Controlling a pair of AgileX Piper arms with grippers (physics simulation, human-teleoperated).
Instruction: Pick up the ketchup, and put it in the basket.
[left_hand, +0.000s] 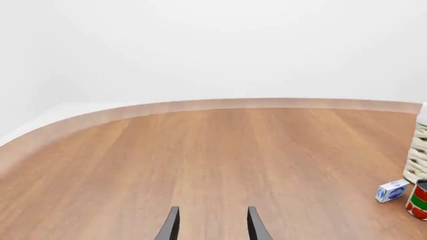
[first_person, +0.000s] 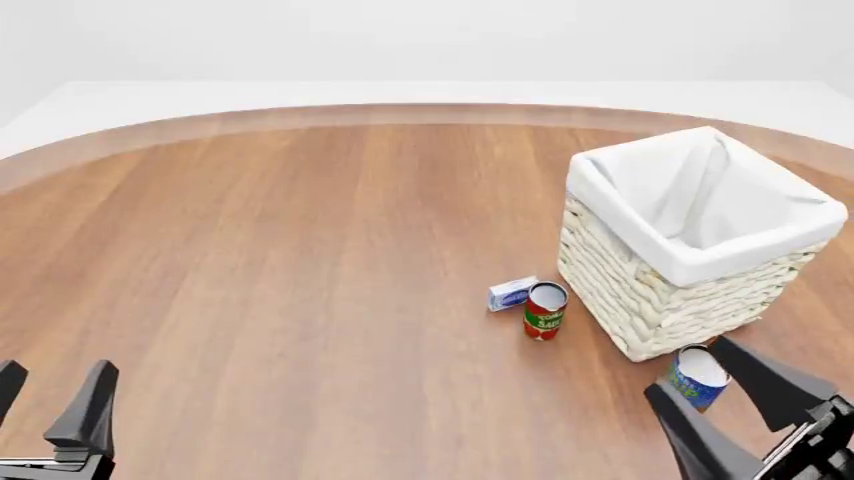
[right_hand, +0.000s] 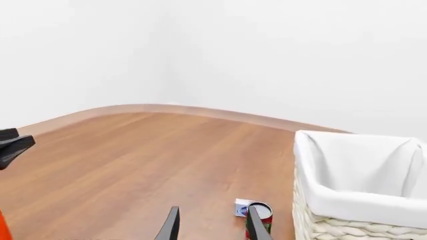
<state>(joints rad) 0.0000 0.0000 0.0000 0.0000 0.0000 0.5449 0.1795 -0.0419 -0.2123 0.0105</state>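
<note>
The basket (first_person: 705, 262), whitish wicker with a white cloth liner, stands on the right of the table; it also shows in the right wrist view (right_hand: 353, 200) and at the edge of the left wrist view (left_hand: 419, 150). No ketchup bottle shows clearly. A red-orange sliver (right_hand: 2, 226) sits at the edge of the right wrist view, and I cannot tell what it is. My left gripper (first_person: 56, 375) (left_hand: 210, 225) is open and empty at the near left. My right gripper (first_person: 687, 365) (right_hand: 212, 225) is open at the near right, in front of the basket.
A red-and-green tomato sauce can (first_person: 545, 310) and a small blue-and-white box (first_person: 513, 293) stand just left of the basket. A blue-and-orange can (first_person: 697, 377) shows between my right fingers in the front view; whether it is between or under them I cannot tell.
</note>
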